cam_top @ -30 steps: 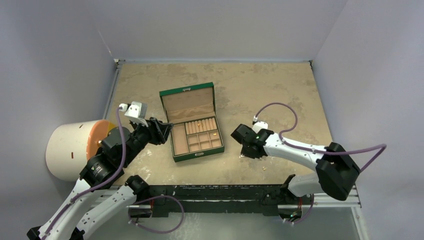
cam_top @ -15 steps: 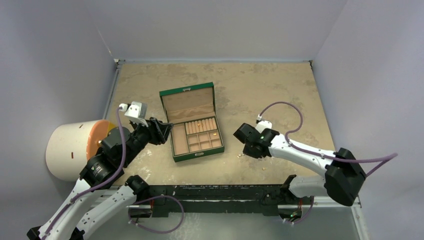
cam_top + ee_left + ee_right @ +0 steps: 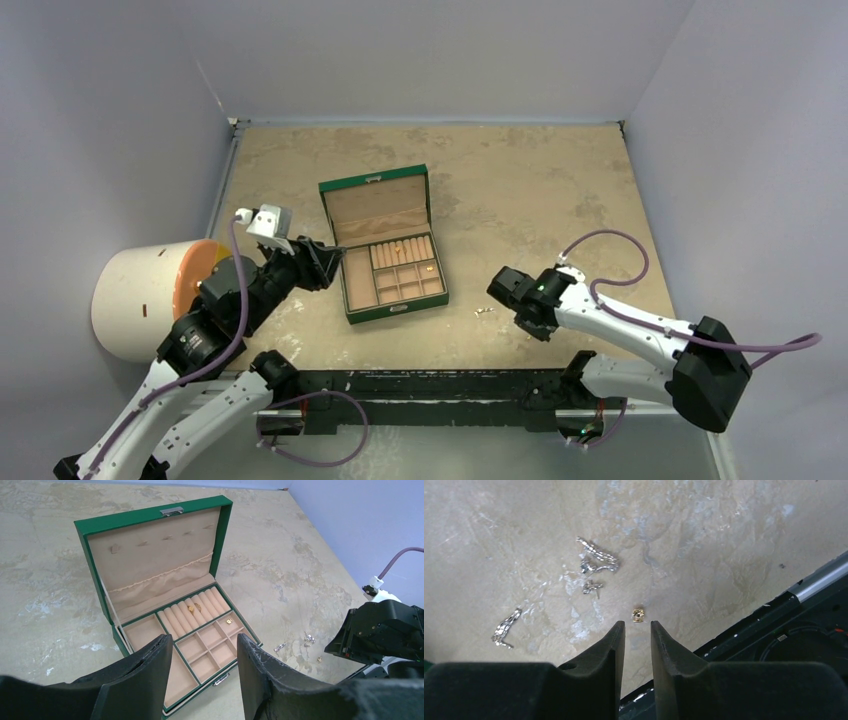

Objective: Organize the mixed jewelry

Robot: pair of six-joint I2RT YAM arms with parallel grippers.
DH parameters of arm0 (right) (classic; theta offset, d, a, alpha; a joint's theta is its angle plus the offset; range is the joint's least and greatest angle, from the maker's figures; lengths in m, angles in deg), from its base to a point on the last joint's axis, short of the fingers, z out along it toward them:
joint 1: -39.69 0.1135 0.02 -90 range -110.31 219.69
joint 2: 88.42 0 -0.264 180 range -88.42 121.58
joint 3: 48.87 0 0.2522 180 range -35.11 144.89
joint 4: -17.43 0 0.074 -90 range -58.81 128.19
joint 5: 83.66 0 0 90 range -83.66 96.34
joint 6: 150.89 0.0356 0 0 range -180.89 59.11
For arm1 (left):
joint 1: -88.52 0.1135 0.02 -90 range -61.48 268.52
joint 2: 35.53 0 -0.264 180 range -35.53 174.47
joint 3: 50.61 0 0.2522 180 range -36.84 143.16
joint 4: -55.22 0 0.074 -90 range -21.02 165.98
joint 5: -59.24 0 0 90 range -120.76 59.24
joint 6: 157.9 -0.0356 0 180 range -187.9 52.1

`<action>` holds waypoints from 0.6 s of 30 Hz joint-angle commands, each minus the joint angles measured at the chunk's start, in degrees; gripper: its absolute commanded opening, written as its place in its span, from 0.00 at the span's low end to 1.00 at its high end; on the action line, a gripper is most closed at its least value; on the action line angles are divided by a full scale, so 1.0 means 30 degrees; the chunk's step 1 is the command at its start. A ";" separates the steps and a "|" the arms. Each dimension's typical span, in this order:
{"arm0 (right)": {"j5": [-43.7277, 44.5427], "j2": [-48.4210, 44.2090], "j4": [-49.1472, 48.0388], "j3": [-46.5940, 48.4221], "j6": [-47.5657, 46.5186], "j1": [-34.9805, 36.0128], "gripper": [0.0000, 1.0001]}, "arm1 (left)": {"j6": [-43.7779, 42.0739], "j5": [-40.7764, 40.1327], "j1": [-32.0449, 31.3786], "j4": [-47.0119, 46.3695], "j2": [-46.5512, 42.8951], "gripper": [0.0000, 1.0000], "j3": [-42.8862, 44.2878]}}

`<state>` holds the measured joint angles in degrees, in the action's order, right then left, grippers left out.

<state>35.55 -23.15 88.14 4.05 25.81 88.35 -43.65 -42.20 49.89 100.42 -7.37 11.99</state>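
My right hand (image 3: 637,626) is narrowly parted, empty; its wrist view shows a gold bead (image 3: 638,614) and silver chain pieces (image 3: 599,555), mere specks overhead.

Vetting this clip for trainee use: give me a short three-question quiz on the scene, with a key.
1. True or false: the green box has its lid shut.
2. What lies just ahead of the right gripper? A. gold bead B. wristwatch C. coin
3. Fill in: the silver pieces lie on the table between the box and the ___ gripper.
Key: 1 false, the lid stands open; 2 A; 3 right.
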 commanded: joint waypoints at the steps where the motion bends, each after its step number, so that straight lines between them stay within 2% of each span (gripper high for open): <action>1: 0.0978 -0.0158 0.1432 -0.0529 0.2248 -0.0105 0.29 | -0.0393 0.0233 0.0130 -0.0432 -0.0250 0.50 -0.0079; 18: 0.0880 0.0688 -0.1054 -0.1260 0.1414 -0.0209 0.31 | -0.0408 0.0298 0.0119 -0.0423 -0.0321 0.50 -0.0078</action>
<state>35.57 -22.03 85.19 0.86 29.09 88.24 -43.65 -41.79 49.89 100.42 -7.98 11.99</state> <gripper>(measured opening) 0.310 0.497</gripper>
